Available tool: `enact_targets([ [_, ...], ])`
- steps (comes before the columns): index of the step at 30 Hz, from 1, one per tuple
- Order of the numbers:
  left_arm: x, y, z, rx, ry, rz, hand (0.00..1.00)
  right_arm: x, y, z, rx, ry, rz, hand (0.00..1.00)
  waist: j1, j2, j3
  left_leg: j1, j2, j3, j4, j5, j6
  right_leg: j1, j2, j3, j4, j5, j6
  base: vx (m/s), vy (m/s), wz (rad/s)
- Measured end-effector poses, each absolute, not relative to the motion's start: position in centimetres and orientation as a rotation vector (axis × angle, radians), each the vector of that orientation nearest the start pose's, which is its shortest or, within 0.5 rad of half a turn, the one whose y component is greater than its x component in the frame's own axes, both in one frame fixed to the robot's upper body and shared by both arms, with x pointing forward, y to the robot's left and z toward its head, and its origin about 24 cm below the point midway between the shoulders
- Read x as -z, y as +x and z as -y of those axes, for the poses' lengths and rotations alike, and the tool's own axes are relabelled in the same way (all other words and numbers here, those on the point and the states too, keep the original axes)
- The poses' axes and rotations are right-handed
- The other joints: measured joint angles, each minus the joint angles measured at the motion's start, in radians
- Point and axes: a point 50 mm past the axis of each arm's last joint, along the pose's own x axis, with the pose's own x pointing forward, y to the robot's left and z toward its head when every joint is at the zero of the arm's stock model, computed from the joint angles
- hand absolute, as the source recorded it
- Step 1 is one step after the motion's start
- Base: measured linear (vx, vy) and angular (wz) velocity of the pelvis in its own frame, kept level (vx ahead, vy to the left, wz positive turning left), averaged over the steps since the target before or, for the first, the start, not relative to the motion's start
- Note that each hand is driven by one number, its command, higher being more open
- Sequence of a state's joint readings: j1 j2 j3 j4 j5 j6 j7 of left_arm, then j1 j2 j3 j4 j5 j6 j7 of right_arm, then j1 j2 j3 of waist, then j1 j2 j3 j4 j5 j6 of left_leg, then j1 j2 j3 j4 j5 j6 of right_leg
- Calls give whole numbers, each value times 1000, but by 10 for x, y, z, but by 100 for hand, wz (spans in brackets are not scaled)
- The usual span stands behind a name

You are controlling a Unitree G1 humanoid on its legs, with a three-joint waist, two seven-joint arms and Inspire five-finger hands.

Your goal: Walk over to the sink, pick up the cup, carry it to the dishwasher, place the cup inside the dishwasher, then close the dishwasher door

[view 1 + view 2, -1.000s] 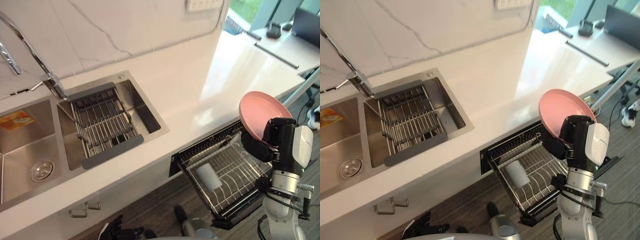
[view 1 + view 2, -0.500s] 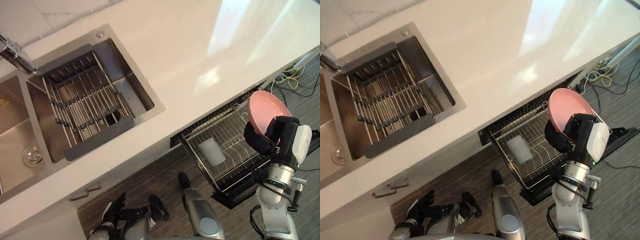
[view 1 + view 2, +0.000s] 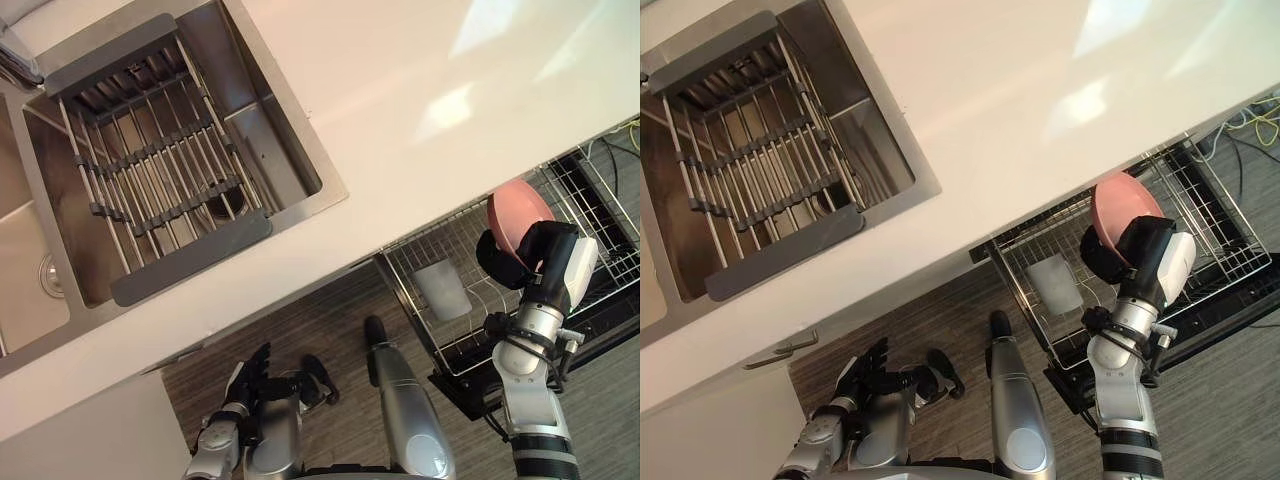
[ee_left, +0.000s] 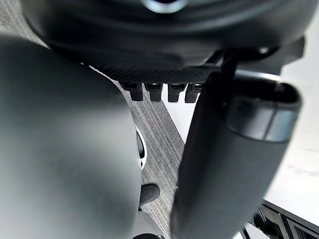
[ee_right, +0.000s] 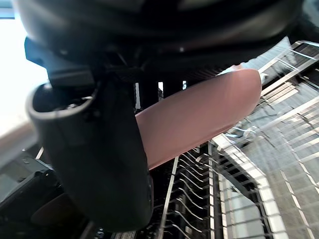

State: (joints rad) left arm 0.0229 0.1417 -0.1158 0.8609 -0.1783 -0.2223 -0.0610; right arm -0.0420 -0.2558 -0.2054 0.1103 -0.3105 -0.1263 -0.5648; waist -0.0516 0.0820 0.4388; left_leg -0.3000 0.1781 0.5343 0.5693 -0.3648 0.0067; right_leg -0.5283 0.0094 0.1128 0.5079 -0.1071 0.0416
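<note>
The right hand [image 3: 512, 266] is clamped on a pink plate [image 3: 517, 212] above the dishwasher rack [image 3: 602, 252], the cup [image 3: 441, 288] lies in it just left of that hand, and the left hand [image 3: 245, 376] hangs open

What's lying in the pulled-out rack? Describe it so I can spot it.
Under the white counter a wire rack is pulled out. At its sink-side end lies a pale frosted cup, loose on the wires, unlike the pink plate the right hand holds.
</note>
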Motion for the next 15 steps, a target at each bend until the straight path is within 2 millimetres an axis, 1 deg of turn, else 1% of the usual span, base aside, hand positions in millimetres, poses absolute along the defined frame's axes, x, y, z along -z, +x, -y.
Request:
enact_targets([
  [9, 117, 174, -178, 38, -1, -652, 100, -59, 256, 281, 741, -525, 114, 0, 8, 6, 5, -21, -10, -3, -2, -2, 2, -21, -12, -5, 5, -1, 2, -2, -10, 3],
  [11, 117, 174, -178, 31, -14, -650, 100, -60, 258, 285, 745, -537, 110, 0, 8, 8, 5, -29, -13, -3, -3, -2, 3, -30, -15, -5, 7, -1, 2, 20, -6, 2],
  [13, 116, 175, -176, 36, -18, -647, 100, -63, 261, 295, 778, -517, 101, 0, 8, 15, 8, -34, -19, -5, -7, 0, 5, -34, -20, -7, 9, 1, 4, 47, -10, 4],
  [15, 116, 175, -176, 34, -24, -647, 100, -64, 263, 300, 781, -528, 92, 0, 8, 17, 9, -34, -21, -5, -10, 1, 6, -34, -23, -10, 9, 1, 5, 45, -3, 3],
])
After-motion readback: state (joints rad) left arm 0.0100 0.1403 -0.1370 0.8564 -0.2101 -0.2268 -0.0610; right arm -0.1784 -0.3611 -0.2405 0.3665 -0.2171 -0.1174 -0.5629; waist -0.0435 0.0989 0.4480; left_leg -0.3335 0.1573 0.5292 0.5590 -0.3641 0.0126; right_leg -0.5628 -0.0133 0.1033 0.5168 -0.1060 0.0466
